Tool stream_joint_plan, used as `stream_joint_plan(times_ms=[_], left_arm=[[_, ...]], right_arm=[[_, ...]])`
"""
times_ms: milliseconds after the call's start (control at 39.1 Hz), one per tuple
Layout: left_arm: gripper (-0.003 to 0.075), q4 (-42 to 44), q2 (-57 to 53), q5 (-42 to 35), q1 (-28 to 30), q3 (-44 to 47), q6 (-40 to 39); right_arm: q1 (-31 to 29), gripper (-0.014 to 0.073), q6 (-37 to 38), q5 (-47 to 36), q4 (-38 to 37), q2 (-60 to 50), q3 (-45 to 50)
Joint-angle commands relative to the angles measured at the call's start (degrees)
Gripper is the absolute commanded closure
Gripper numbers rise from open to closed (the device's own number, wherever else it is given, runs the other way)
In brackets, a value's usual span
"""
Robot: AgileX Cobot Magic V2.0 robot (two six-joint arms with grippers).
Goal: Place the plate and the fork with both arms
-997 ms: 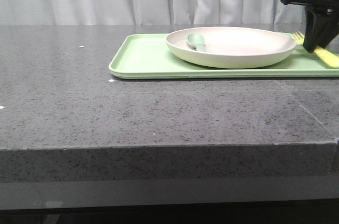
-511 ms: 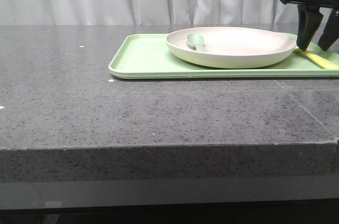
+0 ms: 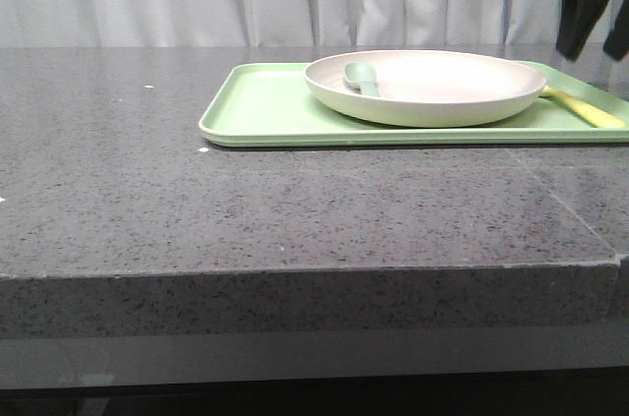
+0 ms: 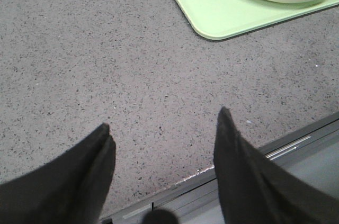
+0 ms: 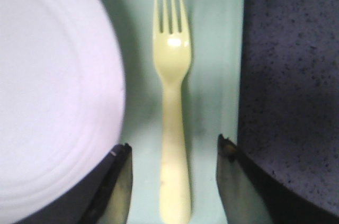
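On the tray (image 5: 212, 75), fork (image 5: 172, 107) seemingly below spread right tool (image 5: 172, 152).

R gripper (image 3: 593, 37) up at 2 o'clock of front view, raised, jaws apart, nothing between fingers (image 5: 117, 187). Fingertips pointing down, dark, partly cut off by frame edge. L gripper (image 4: 164, 134) seen only via L wrist cam: jaws spread wide, empty, both fingers (image 4: 85, 171) angled fwd and down, hovering, no contact. L arm out of front view.
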Motion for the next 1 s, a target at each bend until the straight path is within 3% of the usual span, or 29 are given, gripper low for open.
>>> stream_joint_plan(times_ms=[0, 358, 562, 971], left_arm=[[0.0310, -0.81, 0.39, -3.48, -0.44, -1.55, -0.45], [0.0310, -0.81, 0.39, -3.48, -0.44, -1.55, -0.45], [0.0310, -0.81, 0.39, -3.48, -0.44, -1.55, -0.45], [0.0310, -0.81, 0.39, -3.68, -0.44, -1.55, -0.45]], right_arm=[[2.20, 0.0195, -2.31, 0.31, 0.76, -7.01, -0.76], [7.87, 0.0195, -2.52, -3.45, -0.25, -24.41, 11.73], [7.93, 0.0195, -2.52, -9.65, -1.63, -36.19, 23.64], [7.93, 0.0195, -2.52, -9.92, -3.72, -58.71, 40.70]])
